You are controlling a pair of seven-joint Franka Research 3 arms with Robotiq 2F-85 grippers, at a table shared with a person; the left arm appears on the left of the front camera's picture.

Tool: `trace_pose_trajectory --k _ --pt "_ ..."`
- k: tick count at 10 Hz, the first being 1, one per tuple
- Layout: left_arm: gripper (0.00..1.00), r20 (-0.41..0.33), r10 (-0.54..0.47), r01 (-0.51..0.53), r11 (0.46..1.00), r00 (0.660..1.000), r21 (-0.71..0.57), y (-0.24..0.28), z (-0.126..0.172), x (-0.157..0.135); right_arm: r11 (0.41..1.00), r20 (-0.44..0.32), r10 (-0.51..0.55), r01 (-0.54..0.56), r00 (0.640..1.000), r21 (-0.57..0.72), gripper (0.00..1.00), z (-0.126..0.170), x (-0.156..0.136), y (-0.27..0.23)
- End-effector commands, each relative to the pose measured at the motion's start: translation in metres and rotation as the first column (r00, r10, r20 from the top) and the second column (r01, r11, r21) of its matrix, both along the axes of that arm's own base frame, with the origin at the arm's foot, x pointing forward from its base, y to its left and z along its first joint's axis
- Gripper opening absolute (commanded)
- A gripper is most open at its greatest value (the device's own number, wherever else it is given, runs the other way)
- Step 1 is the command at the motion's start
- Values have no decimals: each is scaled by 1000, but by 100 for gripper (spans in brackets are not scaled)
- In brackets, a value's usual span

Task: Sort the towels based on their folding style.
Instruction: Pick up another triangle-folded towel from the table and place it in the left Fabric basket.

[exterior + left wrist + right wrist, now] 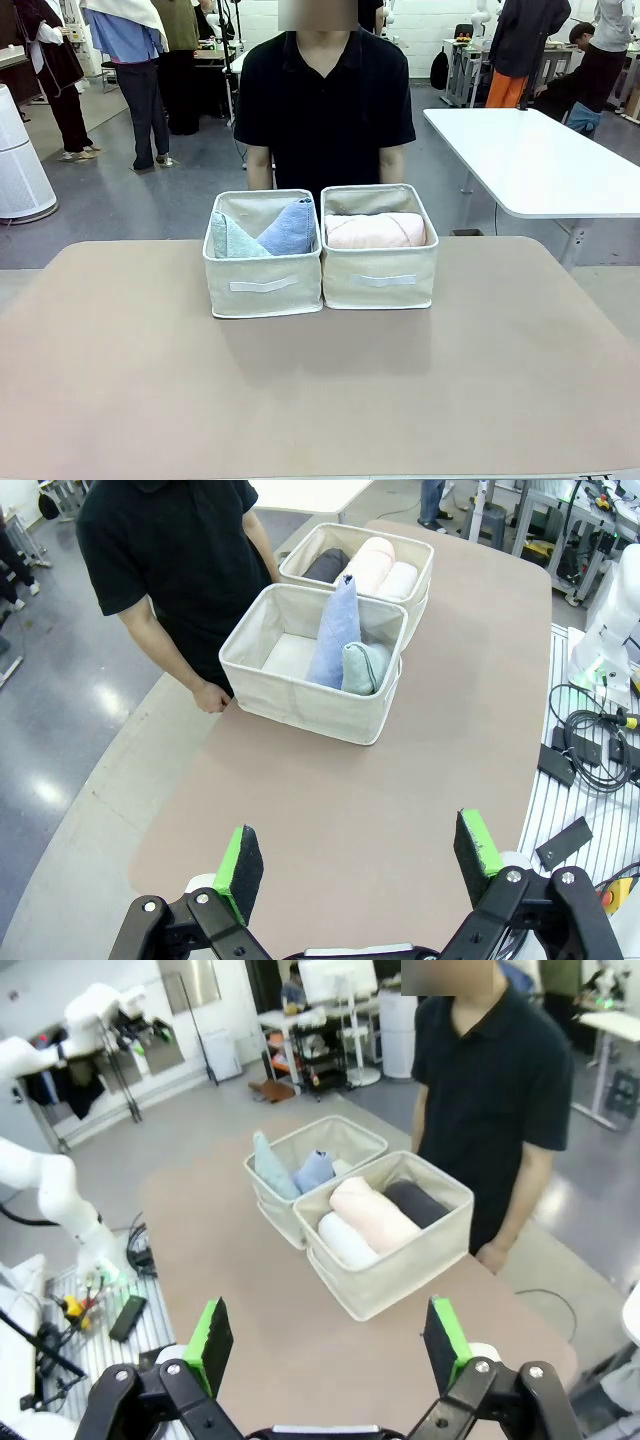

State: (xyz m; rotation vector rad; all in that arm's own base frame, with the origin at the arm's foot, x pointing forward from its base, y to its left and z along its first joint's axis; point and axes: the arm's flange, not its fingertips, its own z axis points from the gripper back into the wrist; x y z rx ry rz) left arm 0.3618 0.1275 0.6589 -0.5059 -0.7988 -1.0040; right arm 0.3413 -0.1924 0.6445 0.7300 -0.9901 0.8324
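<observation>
Close to the robot, the brown tabletop [300, 400] is bare. The left gripper [360, 865] hangs above this near part with its jaws wide and nothing in them. The right gripper [328, 1345] does the same, wide and holding nothing. Both sit well back from the towels, which lie straight ahead of them, toward the far edge where a person [325, 100] stands. There, two cloth bins sit touching side by side. The left bin [262, 285] holds the two pointy folded towels: the teal towel [232, 240] and the blue towel [290, 228], both standing with their tips up. The right bin [380, 280] holds the rolled ones lying down, their long sides running across the bin from left to right: the pink towel [375, 231] on top, with the white towel [345, 1240] and the dark grey towel [418, 1203] beside it. I cannot see a yellow one. Each gripper is nearer to the bin on its own side. The sorting looks done.
</observation>
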Motion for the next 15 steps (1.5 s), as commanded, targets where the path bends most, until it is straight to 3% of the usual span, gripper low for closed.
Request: trace_pose_trajectory --k 1,4,5,15 --pt "100 4 -12 12 1000 1000 6 0 0 -2 999 -10 16 -16 1000 -44 100 -17 -1 -4" --pt "100 4 -12 12 1000 1000 6 0 0 -2 999 11 -25 25 1000 -27 100 -16 2 -6" --pt "100 4 -12 12 1000 1000 6 0 0 -2 1000 -15 -1 1 1000 -25 100 -14 1 -10" --pt "100 4 -12 12 1000 1000 6 0 0 -2 1000 -15 -1 1 1000 -25 100 -14 1 -10"
